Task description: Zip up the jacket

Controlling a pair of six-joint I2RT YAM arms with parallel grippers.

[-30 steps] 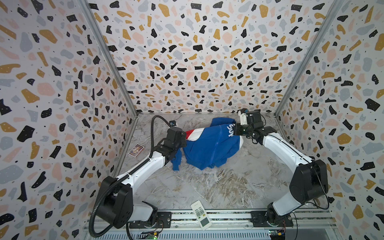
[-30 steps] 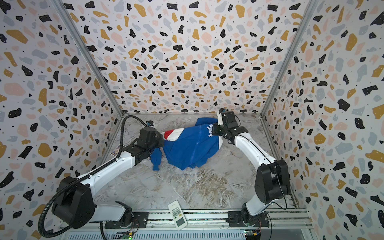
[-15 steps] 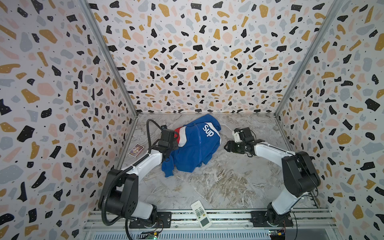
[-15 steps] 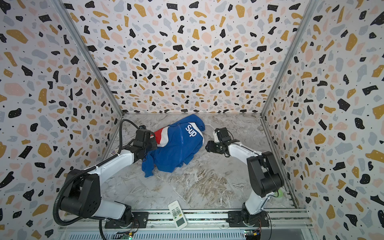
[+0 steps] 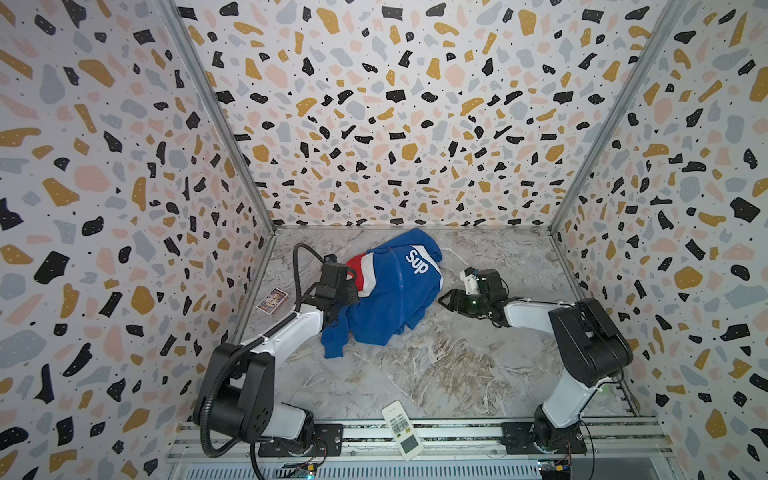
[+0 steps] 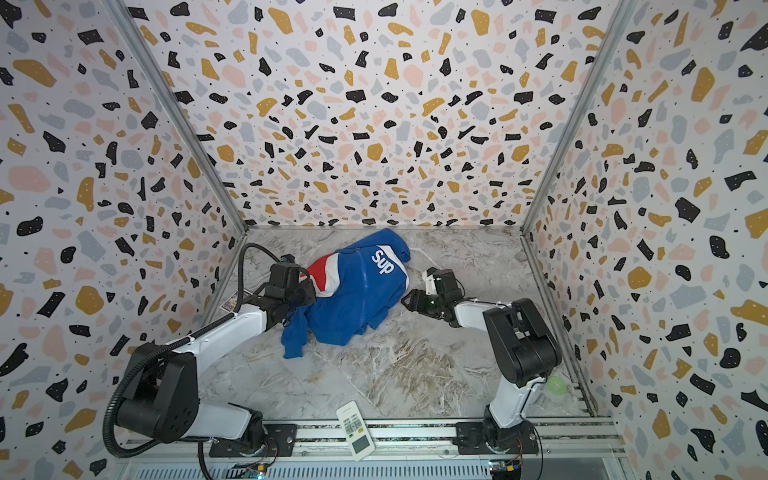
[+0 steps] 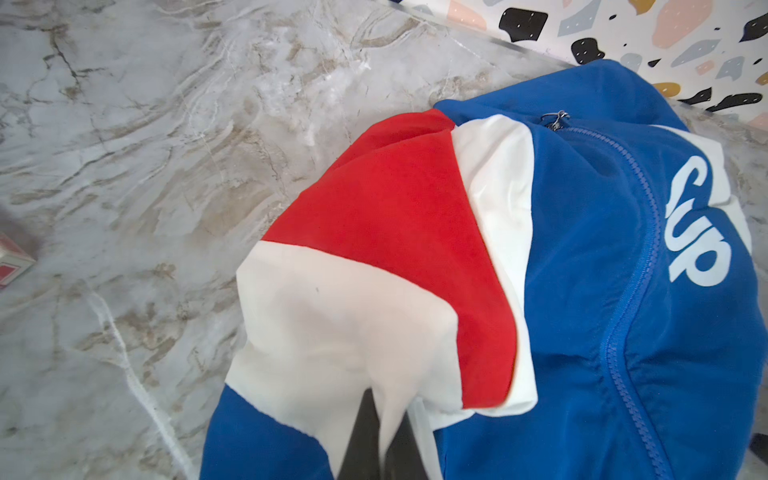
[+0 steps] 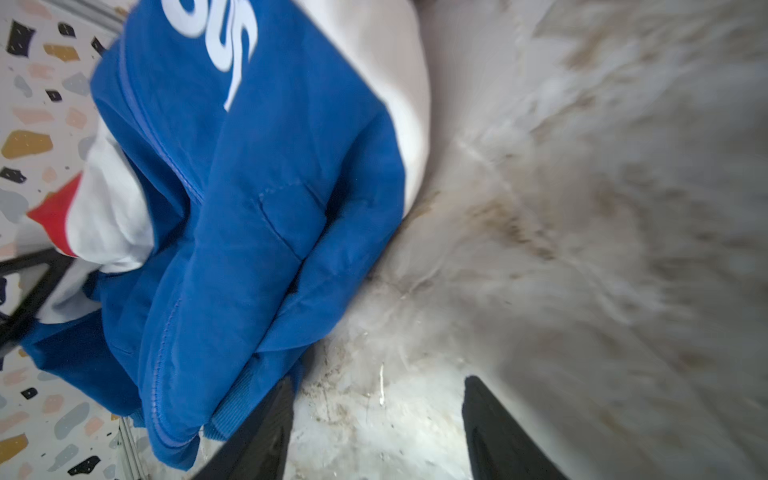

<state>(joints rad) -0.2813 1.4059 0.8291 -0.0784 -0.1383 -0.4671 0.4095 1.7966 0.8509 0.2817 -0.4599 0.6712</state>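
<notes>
small royal-blue hooded fabric jacket (image 5: 390, 303) with red and white bands, sitting crumpled in a heap on the marble-look worktop (image 5: 457, 374), toward the back and a bit left of middle in both top views (image 6: 353, 303). the front faces up, with the white "sup" lettering (image 5: 417, 261) showing. the blue zipper (image 7: 636, 270) looks closed along the whole stretch you can see, with the metal pull (image 7: 555, 118) up at the collar end. one blue sleeve (image 5: 334, 340) trails toward the near side. the red-and-white shoulder is bunched up, its white fabric pinched in the left pincer (image 7: 380, 419).
</notes>
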